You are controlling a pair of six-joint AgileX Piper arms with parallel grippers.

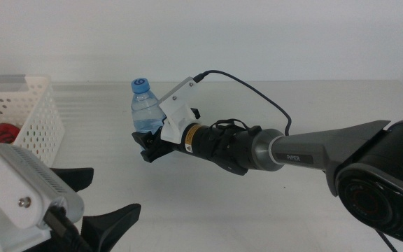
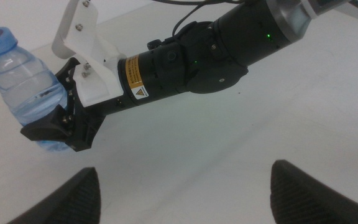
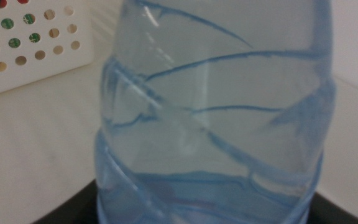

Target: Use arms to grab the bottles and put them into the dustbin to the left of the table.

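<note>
Middle view: high, looks forward and down over table (image 1: 271,210). Left wrist view: high, near table's front edge, faces right gripper (image 2: 58,127) and bottle (image 2: 27,81). Right wrist view: very close on bottle; all three share it.

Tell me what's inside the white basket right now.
Through the basket wall holes, something red lies at the bottom. Something green shows too; the rest of the inside is hidden by the wall and the left arm's housing.

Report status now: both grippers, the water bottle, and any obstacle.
Right gripper shut on water bottle, upright. Left gripper open, waiting at near edge. Dustbin at left, path open.
</note>
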